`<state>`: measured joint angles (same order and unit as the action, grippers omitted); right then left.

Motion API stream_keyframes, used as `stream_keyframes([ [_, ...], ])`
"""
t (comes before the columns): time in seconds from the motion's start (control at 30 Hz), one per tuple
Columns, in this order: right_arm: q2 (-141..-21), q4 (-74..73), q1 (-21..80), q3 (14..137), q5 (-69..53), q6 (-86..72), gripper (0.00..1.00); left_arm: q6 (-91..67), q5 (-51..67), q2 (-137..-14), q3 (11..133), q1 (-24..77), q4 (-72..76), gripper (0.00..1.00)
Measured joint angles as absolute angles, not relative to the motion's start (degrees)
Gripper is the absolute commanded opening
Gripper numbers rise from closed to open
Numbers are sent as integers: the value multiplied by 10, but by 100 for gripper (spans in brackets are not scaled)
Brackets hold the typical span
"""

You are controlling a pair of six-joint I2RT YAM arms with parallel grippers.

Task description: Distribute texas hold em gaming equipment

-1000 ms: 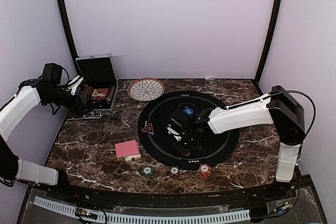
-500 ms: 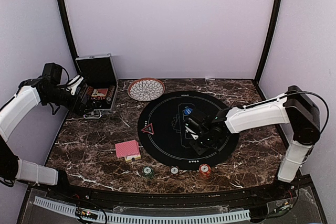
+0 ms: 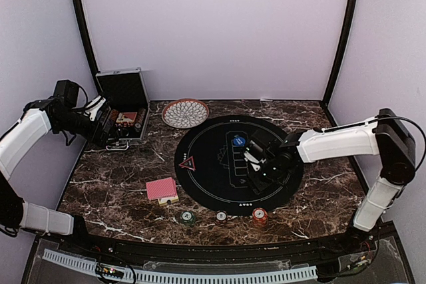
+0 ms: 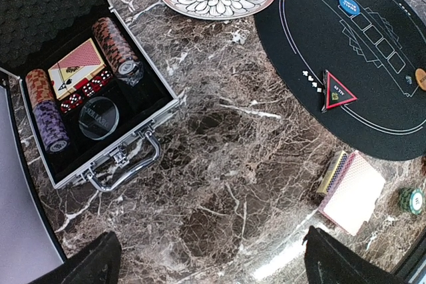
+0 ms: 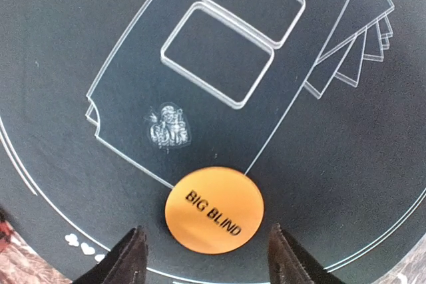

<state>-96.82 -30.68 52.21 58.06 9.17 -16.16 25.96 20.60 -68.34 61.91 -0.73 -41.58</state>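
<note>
Orange round button (image 5: 214, 209) flat on matte mat (image 5: 60, 71); right end effector (image 5: 206, 231), left end effector (image 4: 212, 236) apart.

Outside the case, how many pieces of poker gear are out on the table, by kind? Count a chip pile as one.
Card deck: 1
Chip piles: 3 (green pile, black pile, red pile)
Round buttons: 2 (blue button, orange button)
Triangle marker: 1
Total: 7

Orange BIG BLIND button (image 5: 214, 210) flat on black mat (image 5: 333, 164), between spread end effector (image 5: 208, 257) fingers, touching neither.
</note>
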Motion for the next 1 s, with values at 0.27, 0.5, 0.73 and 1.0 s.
stream_keyframes([
  [0.27,-988,-300,433,698,62,-171,51,260,206,-683,619,4,-420,99],
  [0.5,-1098,-273,401,802,70,-181,40,268,206,-683,619,12,-422,99],
  [0.73,-1184,-272,389,850,74,-183,36,275,206,-683,619,14,-429,99],
  [1.0,-1233,-268,376,899,76,-187,32,281,208,-683,619,15,-435,99],
])
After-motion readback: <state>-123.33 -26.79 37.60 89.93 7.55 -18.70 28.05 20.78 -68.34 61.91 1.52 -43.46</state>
